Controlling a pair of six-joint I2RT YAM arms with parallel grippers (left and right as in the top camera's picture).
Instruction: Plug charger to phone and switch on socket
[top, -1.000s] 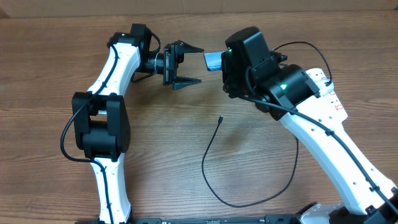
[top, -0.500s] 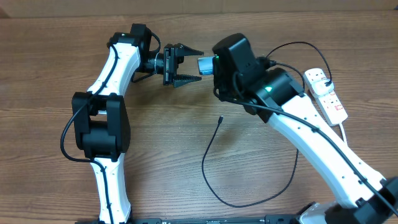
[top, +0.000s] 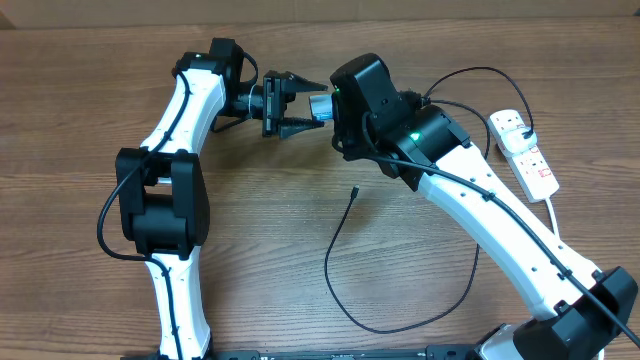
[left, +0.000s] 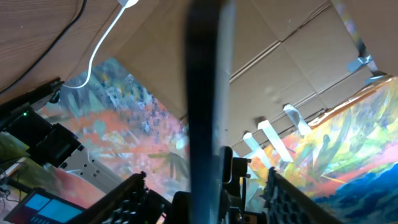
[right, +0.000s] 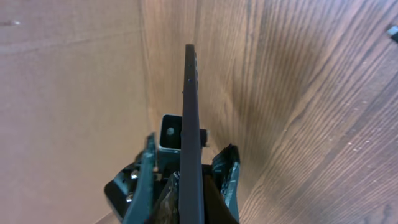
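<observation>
The phone (top: 321, 107) hangs above the back of the table, only a small blue piece of it showing from overhead. My right gripper (right: 188, 163) is shut on its near end, and the phone (right: 191, 112) stands edge-on between the fingers. My left gripper (top: 318, 102) straddles the other end; its jaws stand apart with a gap on each side of the phone's edge (left: 205, 93). The charger's connector tip (top: 354, 190) lies free on the table, and its black cable (top: 345, 300) loops toward the front. The socket (top: 530, 160) lies at the far right.
The right arm's bulky wrist housing (top: 365, 100) covers its own fingers from overhead. The socket's thick white cord (top: 555, 215) runs along the right edge of the table. A thin black cable (top: 480, 70) arcs toward the socket. A cardboard wall (top: 320, 8) backs the table.
The right arm has carried the phone leftward until its end sits between the left gripper's fingers. The left jaws have narrowed around it. The charger cable and the socket have stayed put.
</observation>
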